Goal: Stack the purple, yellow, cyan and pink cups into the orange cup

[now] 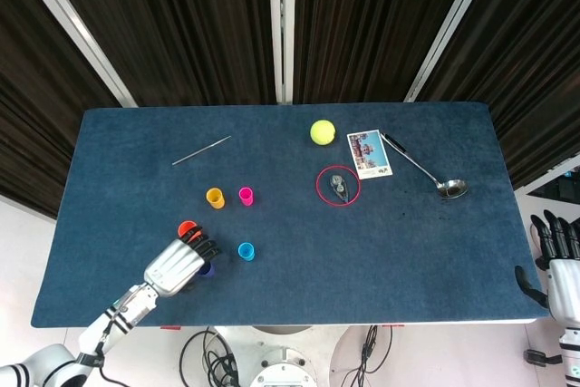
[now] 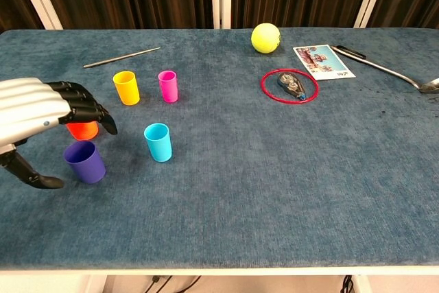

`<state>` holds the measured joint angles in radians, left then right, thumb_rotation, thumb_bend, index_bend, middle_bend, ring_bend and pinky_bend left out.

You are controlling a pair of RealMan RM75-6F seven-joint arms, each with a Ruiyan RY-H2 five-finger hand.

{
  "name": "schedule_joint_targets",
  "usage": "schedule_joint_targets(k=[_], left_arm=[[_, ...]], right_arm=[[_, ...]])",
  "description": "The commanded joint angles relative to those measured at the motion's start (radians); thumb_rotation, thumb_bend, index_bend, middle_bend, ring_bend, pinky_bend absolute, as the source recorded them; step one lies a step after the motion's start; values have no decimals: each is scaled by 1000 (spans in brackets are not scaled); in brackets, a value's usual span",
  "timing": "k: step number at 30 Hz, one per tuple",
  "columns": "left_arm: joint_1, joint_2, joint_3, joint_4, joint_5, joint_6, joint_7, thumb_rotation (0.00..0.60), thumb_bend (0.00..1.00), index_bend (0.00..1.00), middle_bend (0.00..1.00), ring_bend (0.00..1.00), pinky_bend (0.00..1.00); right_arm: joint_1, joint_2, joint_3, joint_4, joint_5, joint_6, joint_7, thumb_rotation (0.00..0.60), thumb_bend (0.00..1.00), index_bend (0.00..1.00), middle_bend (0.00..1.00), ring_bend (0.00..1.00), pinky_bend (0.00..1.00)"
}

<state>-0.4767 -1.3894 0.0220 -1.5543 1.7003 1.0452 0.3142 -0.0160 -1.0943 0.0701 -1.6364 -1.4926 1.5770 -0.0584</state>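
Even, bright overhead light on both views; shadows soft and short — barely any under the cups (image 2: pixel 129 88). Focus is sharp; no glare; the head view bends slightly at its edges.

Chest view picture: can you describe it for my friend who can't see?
A silver-and-black robot left hand hovers open over a small purple plastic cup and orange plastic cup on a blue felt table; yellow, pink and cyan cups stand nearby.

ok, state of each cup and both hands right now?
purple cup: upright, empty, between left hand's fingers and thumb, not visibly gripped
orange cup: upright, partly hidden behind left hand
yellow cup: upright, empty, free
pink cup: upright, empty, free
cyan cup: upright, empty, free
left hand: open, over purple cup
right hand: open, off table's edge
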Motion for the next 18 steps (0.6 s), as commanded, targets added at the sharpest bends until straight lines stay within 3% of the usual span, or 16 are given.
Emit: schedule_joint_targets(k=[1, 18], left_arm=[[-3, -9, 3, 8, 2, 8, 2, 600, 151, 306, 286, 247, 148], [-23, -47, 19, 57, 22, 50, 13, 600, 203, 439, 369, 415, 152]], right_arm=[[-1, -2, 0, 8, 2, 0, 8, 600, 289, 0, 0, 0, 0], [1, -15, 2, 33, 2, -7, 26, 600, 292, 0, 0, 0, 0]])
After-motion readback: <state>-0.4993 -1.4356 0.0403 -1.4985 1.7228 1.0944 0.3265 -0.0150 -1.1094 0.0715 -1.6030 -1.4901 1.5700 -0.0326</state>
